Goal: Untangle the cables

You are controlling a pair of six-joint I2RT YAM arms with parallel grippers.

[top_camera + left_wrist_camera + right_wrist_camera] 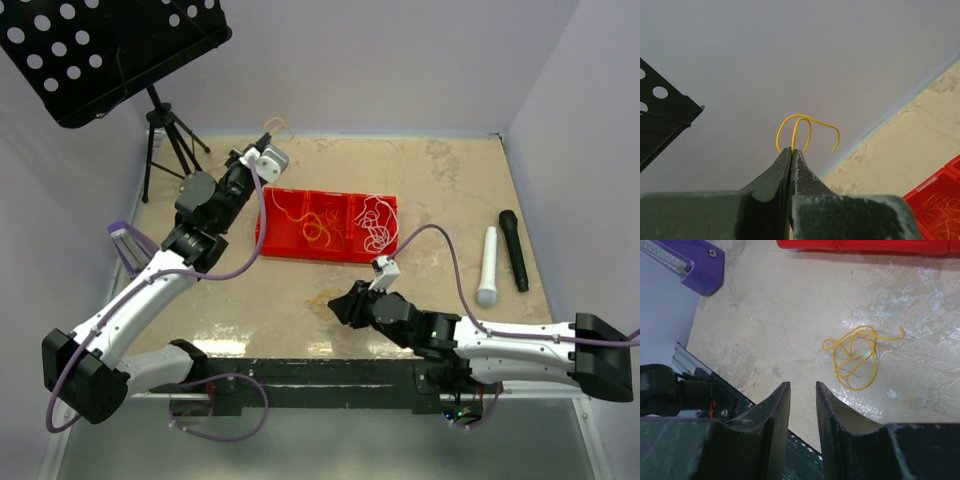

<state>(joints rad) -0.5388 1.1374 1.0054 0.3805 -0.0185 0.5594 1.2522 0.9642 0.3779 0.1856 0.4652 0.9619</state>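
The left pincer (792,150) is squeezing shut on an orange cable (812,119) up in the air; being so thin, it may be slipping out. The right pincer (802,388) is hovering half open, holding nothing, near a curled cable (856,360) on the table (790,315), and may be missing it.

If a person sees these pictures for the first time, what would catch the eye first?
The bright red tray in the middle of the table, holding white cables and orange cables, stands out first. Next comes the left gripper, raised and shut on a looped orange cable, and the open right gripper beside a loose orange tangle on the table.
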